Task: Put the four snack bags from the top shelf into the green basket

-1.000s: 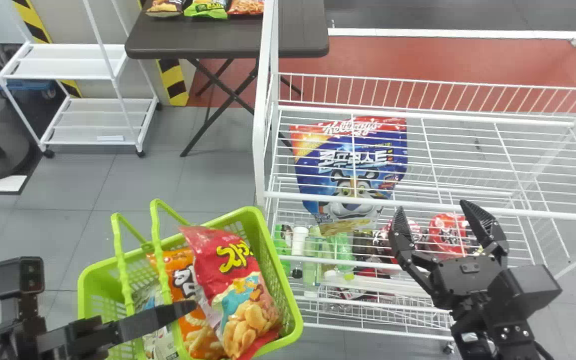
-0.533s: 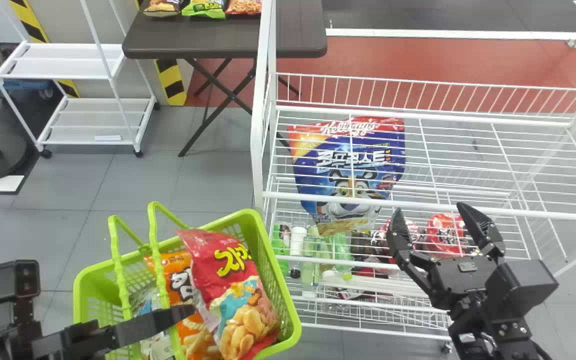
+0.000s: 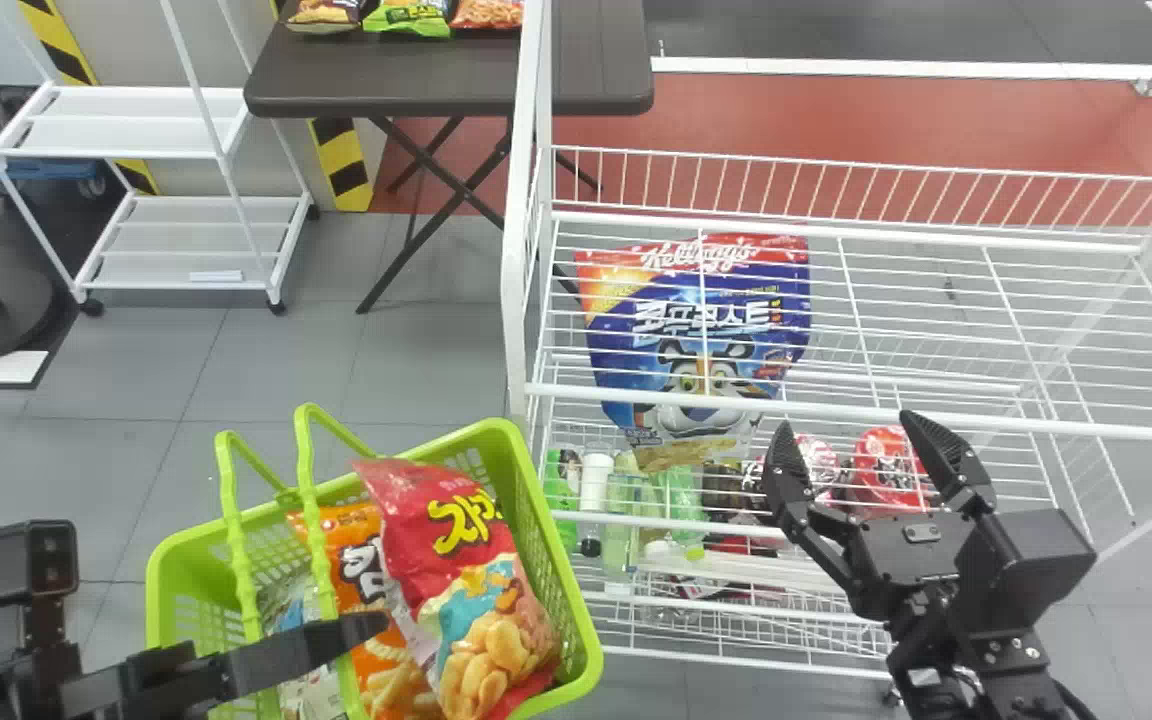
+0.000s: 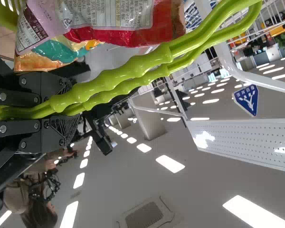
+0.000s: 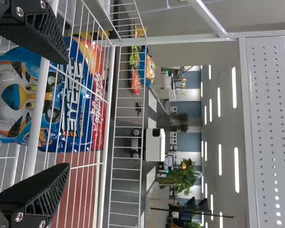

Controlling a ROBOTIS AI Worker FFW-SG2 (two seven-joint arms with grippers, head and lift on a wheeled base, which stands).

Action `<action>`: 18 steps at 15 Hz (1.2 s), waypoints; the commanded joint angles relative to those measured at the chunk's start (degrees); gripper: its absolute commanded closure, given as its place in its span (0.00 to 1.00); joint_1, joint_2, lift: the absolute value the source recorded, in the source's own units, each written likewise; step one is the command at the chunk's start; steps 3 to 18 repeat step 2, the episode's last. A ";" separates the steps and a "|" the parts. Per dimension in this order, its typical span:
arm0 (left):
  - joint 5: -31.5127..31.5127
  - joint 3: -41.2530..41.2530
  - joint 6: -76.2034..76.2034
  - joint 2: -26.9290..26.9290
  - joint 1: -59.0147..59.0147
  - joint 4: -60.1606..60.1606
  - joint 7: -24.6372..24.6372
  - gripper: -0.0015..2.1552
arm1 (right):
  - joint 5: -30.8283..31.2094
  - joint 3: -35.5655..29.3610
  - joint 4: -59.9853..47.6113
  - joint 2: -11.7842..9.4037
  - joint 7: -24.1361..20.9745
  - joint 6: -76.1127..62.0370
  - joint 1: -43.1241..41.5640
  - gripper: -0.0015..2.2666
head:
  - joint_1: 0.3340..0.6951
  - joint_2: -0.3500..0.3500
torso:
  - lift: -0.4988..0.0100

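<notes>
My left gripper (image 3: 361,630) reaches in low from the left, its fingers closed around the handles (image 4: 114,78) of the green basket (image 3: 496,432). In the basket lie a red snack bag (image 3: 471,585) and, beside and partly under it, an orange snack bag (image 3: 361,570). My right gripper (image 3: 844,430) points forward at the front rail of the white rack (image 3: 656,397), fingers spread wide with nothing between them. Through the top shelf's wires I see a blue cereal bag (image 3: 701,340).
</notes>
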 commanded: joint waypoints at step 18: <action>0.01 0.25 0.38 -0.18 0.90 -0.81 -0.57 1.00 | -0.01 0.04 -0.85 0.08 0.01 1.10 0.32 0.01 | 1.00 0.51 | 0.98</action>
